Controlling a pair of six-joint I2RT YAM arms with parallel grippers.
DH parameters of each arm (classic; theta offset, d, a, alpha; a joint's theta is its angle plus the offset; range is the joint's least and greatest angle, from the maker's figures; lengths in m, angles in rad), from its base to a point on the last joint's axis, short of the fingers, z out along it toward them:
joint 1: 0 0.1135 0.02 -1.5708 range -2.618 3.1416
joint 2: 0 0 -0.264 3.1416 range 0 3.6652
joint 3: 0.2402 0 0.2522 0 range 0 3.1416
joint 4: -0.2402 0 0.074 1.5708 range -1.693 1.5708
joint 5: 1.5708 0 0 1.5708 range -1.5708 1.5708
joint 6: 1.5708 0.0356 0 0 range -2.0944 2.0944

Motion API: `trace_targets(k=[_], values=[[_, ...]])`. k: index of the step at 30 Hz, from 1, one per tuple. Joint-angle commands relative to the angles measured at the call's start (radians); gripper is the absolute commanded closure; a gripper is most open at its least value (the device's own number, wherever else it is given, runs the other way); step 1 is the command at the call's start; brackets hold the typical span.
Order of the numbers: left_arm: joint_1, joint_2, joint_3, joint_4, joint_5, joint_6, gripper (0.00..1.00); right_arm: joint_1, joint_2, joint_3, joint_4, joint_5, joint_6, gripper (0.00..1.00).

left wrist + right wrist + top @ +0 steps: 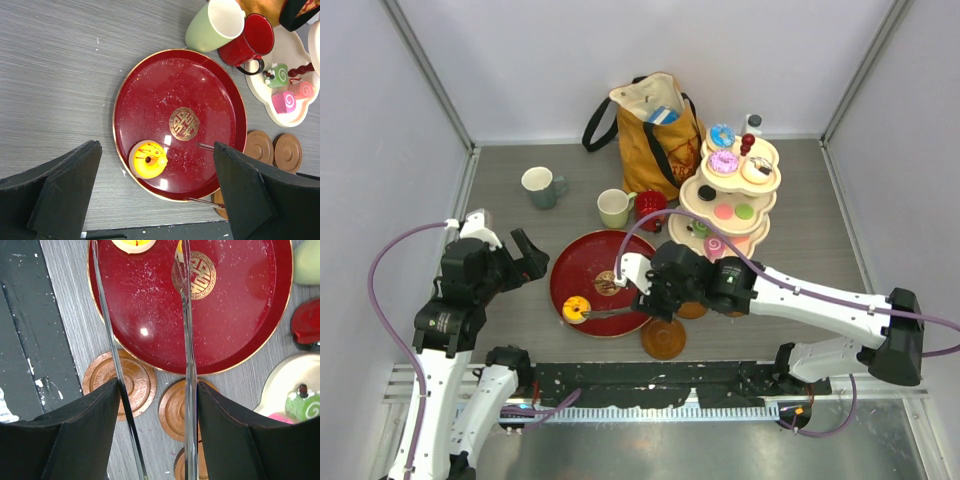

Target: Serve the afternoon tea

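A yellow toy donut (576, 309) lies on the near-left part of the big red tray (563, 262); it also shows in the left wrist view (148, 159). My right gripper (655, 290) is part open, holding metal tongs (187, 340), whose two spread arms reach over the tray toward the donut without pinching it. My left gripper (525, 258) is open and empty, left of the tray. The cream three-tier stand (692, 192) carries donuts, macarons and roll cakes. The grey-green mug (540, 185), pale green mug (615, 208) and red mug (650, 208) stand behind the tray.
Brown saucers (120, 385) (177, 407) lie on the table just right of the tray's near edge, under my right wrist. The mustard tote bag (655, 125) stands at the back beside the stand. A green roll cake (276, 76) and a pink one (284, 101) sit on the stand's lowest tier.
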Motion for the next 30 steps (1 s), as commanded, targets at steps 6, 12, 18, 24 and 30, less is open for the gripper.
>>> trace_targets(k=[6,12,18,24,30], values=[[0.005,0.006,0.002,0.023,-0.007,0.011,0.0,0.002,0.137,0.052,0.086,-0.017,-0.101,0.33],[0.003,0.007,0.0,0.021,-0.01,0.011,0.0,0.002,0.187,0.061,0.106,0.002,-0.113,0.32],[0.005,0.009,0.003,0.02,-0.012,0.008,0.0,0.001,0.256,0.096,0.125,0.002,-0.127,0.31],[0.003,0.012,0.002,0.017,-0.012,0.008,0.0,0.002,0.328,0.157,0.132,0.029,-0.136,0.31],[0.005,0.015,0.002,0.015,-0.01,0.01,0.0,0.005,0.39,0.205,0.14,0.028,-0.147,0.32]])
